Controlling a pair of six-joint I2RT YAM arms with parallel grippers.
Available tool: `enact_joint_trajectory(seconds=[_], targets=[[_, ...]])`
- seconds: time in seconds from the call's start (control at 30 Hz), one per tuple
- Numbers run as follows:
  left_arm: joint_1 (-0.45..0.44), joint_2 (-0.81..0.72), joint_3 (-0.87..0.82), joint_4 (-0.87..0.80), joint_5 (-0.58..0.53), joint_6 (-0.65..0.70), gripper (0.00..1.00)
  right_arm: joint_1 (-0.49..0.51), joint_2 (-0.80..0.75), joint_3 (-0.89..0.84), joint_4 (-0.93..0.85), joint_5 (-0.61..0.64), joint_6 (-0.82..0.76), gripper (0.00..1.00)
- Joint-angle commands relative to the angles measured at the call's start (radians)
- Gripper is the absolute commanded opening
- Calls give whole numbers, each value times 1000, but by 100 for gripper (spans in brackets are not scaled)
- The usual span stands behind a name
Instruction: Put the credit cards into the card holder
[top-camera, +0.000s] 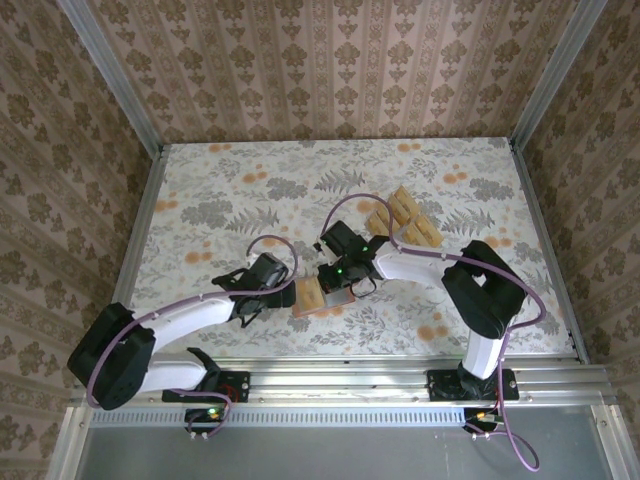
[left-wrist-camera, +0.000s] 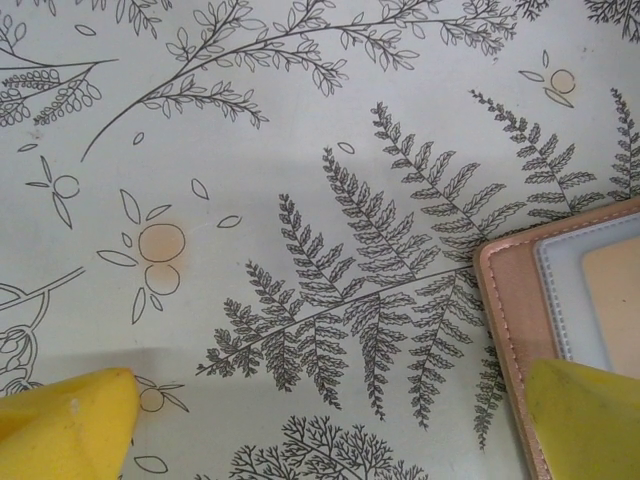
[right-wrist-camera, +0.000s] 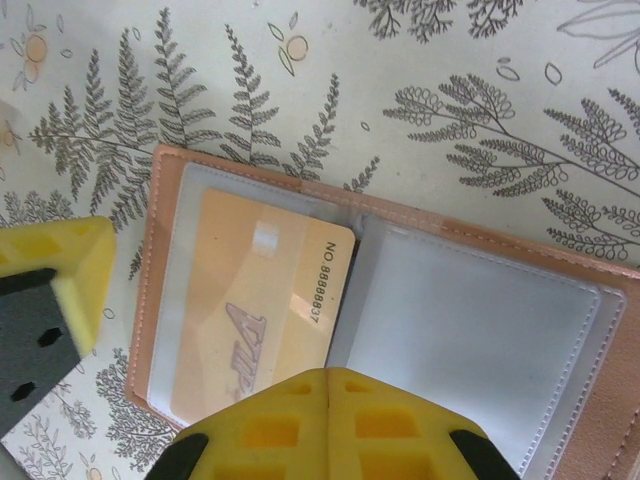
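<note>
Card holder (top-camera: 318, 297): reddish-brown, lying open and flat on the table (top-camera: 220, 200), near the front edge and about midway between the two arms.
Holder, inside: two clear greyish pockets (right-wrist-camera: 470, 330) with stitched edges, side by side across the fold.
Holder, contents: one tan card (right-wrist-camera: 255, 310) sits in the left pocket as the right wrist view shows it. It has a printed number along one edge and a faint logo, and the pocket beside it looks bare.
Cards (top-camera: 405, 220): a loose, overlapping cluster of tan pieces on the table, further back and to the right of the holder, just beyond the right forearm and well apart from the holder.
Left gripper (top-camera: 289, 297): just left of the holder, low over the table.
Left gripper, state: yellow fingers (left-wrist-camera: 65, 420) spread wide with nothing between them. One tip is over bare tablecloth and the other over the holder's corner (left-wrist-camera: 510, 320).
Right gripper (top-camera: 350, 287): above the holder's middle, pointing down at it.
Right gripper, state: yellow pads (right-wrist-camera: 270, 430) pressed together, seam closed, over the card's right edge by the holder's fold. No card is between them, and whether they touch the holder cannot be told.
Table cover: pale cloth printed with ferns and orange fruit.
</note>
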Motion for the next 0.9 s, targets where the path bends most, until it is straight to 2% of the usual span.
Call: enact_joint_trajectory(seconds=[0.0, 0.43, 0.87], targets=[[-7, -3, -17, -36, 9, 3, 100, 11, -8, -26, -1, -5, 21, 0], [-25, 49, -22, -33, -5, -10, 100, 28, 22, -34, 18, -13, 30, 0], [-26, 23, -25, -82, -50, -29, 100, 28, 68, -34, 27, -10, 28, 0]])
